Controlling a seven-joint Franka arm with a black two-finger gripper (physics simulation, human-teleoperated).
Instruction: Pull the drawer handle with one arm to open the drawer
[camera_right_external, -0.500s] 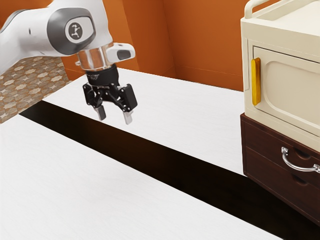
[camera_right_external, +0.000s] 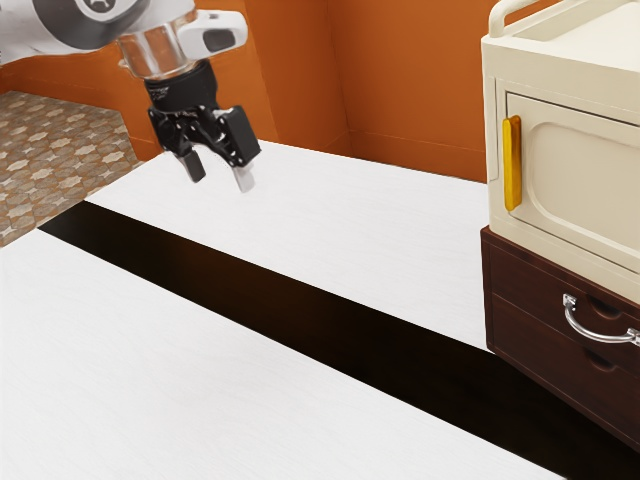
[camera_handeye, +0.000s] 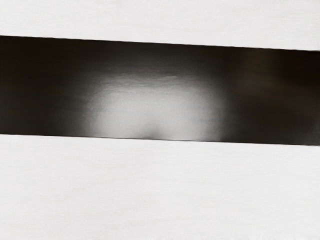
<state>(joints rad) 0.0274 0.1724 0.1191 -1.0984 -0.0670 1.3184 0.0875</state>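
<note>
Reaching out above a broad white tabletop (camera_right_external: 230, 370), crossed by a glossy black strip (camera_right_external: 300, 310). Then, at the exterior view's right, facing a boxy cream cabinet (camera_right_external: 580, 180) set on a dark brown wooden drawer unit (camera_right_external: 525, 325), apparently shut flush. Expect some drag at first, perhaps a fair weight, then a straight slide. Well apart from both, holding a black two-finger gripper (camera_right_external: 220, 178) in the air, with jaws spread and nothing between them. Smaller again, note the curved silver metal handle (camera_right_external: 600, 336) on the upper part of the unit's front: likely rigid, sturdy and slick. Best taken at mid-bow, with one finger behind and one in front, and drawn evenly outward; likelier to slip or skew near an end. Smallest, leave alone the slim yellow upright bar (camera_right_external: 512, 165) on the cabinet.
</note>
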